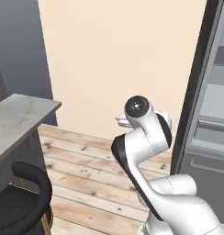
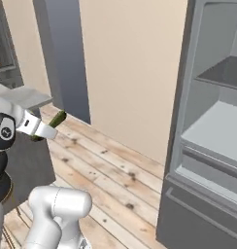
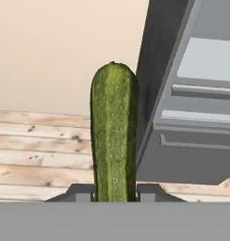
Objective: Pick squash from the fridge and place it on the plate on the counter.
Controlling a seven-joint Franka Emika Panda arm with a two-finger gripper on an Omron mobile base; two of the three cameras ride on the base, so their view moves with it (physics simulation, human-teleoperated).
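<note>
My gripper (image 3: 114,194) is shut on the squash (image 3: 114,132), a slim dark green vegetable that stands up between the two fingertips. In the right base view the squash (image 2: 56,119) sticks out of the gripper (image 2: 44,129) at the left, above the wooden floor and well away from the fridge (image 2: 208,131). The fridge (image 3: 197,94) stands open, with pale grey shelves and a drawer below. A corner of the light grey marbled counter (image 1: 22,114) lies at the left, and my arm's elbow hides most of the hand in the left base view. The plate is out of view.
A black chair (image 1: 22,202) stands under the counter corner at the lower left. Wooden floor (image 2: 110,165) runs between the counter (image 2: 24,95) and the fridge (image 1: 210,124). A beige wall and a dark grey panel (image 2: 67,53) stand behind.
</note>
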